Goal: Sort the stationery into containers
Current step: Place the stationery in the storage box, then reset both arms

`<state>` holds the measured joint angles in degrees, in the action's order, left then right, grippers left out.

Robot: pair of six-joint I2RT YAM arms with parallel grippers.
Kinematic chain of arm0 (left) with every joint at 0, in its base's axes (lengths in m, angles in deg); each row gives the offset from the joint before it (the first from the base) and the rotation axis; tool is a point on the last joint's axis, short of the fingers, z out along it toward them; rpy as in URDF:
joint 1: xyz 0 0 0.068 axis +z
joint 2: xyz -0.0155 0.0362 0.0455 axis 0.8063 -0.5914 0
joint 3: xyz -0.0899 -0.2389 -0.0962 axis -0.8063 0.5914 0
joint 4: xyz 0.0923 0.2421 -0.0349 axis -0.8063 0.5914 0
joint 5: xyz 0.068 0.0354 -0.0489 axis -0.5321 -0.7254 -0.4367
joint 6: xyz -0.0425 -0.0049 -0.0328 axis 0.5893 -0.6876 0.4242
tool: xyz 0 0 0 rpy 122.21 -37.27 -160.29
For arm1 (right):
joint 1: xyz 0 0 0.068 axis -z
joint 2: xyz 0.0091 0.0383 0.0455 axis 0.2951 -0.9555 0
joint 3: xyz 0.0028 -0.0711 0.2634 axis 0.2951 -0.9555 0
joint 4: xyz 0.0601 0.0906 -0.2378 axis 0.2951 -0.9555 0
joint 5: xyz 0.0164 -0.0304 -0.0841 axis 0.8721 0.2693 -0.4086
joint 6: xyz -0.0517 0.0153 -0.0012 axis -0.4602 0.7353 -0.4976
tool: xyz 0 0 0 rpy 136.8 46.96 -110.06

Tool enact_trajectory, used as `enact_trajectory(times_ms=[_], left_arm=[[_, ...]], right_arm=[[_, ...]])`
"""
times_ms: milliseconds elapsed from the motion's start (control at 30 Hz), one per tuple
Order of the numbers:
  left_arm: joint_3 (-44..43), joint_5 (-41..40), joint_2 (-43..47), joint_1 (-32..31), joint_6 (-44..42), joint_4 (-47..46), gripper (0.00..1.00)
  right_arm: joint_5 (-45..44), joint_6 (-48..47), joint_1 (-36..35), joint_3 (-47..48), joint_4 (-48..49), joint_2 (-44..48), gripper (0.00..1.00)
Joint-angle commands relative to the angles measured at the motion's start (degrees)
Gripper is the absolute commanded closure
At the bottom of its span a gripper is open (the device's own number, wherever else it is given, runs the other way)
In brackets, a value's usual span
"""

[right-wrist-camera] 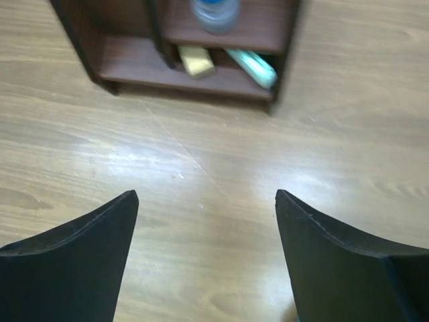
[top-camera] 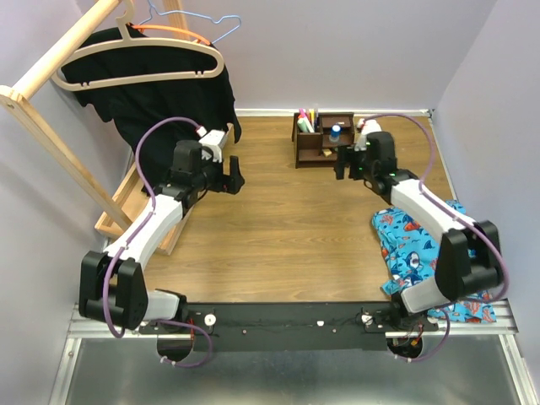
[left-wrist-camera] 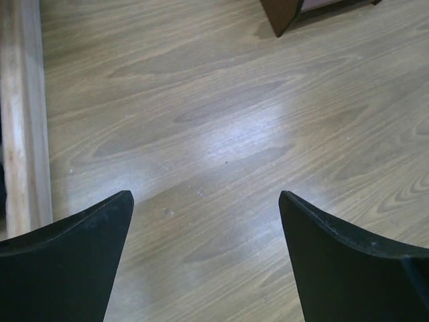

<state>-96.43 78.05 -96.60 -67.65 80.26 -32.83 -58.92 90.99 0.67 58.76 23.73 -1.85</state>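
The table (top-camera: 287,228) is showing a smooth wood-grain surface that is catching a soft glare. The organizer (right-wrist-camera: 134,64) is looking like dark brown wood with a smooth, low-sheen finish. The fingers (left-wrist-camera: 74,255) of the left gripper (left-wrist-camera: 204,201) and those of the right gripper (right-wrist-camera: 206,198) are appearing as matt black plastic, faintly scuffed at the edges. The clothes rack (top-camera: 63,49) is showing pale bare wood, and the fish-print cloth (top-camera: 405,253) is lying soft and matt

Rack (top-camera: 38,69) at table's (top-camera: 287,236) left edge, holding hanger (top-camera: 135,76) and black garment (top-camera: 169,101); fish-print cloth (top-camera: 413,245) at right edge.
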Motion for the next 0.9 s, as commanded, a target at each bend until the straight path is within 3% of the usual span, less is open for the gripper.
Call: enact_trajectory(times_ms=[0, 67, 167, 400, 467, 667, 867], left_arm=[[-3.8, 1.9, -2.4, -2.5, -3.8, 0.2, 0.01], [-5.4, -0.4, -3.7, -4.6, -5.1, 0.8, 0.01], [-8.2, -3.4, -5.8, -5.6, -4.6, 1.9, 0.01], [-15.6, -8.6, -11.9, -7.8, -7.8, 4.9, 0.01], [-17.1, -10.7, -13.5, -9.5, -9.2, 5.8, 0.01], [-23.3, -13.7, -16.9, -13.8, -12.6, 11.3, 0.01], [-23.0, -14.9, -18.0, -14.6, -11.3, 13.4, 0.01]], right_arm=[[5.3, 5.8, 5.8, -7.0, 0.3, 8.1, 0.09], [10.0, 6.6, 9.2, -7.9, -0.7, 8.9, 0.08], [8.3, 7.0, 9.5, -8.0, -1.9, 11.4, 0.0], [-14.4, 3.1, 9.5, -4.3, -10.8, 9.7, 0.0], [-16.7, 2.7, 9.5, -3.1, -12.7, 8.9, 0.0], [-13.3, 2.5, 9.4, -2.7, -12.2, 10.9, 0.0], [-10.7, 4.2, 9.5, -1.8, -12.0, 9.5, 0.0]])
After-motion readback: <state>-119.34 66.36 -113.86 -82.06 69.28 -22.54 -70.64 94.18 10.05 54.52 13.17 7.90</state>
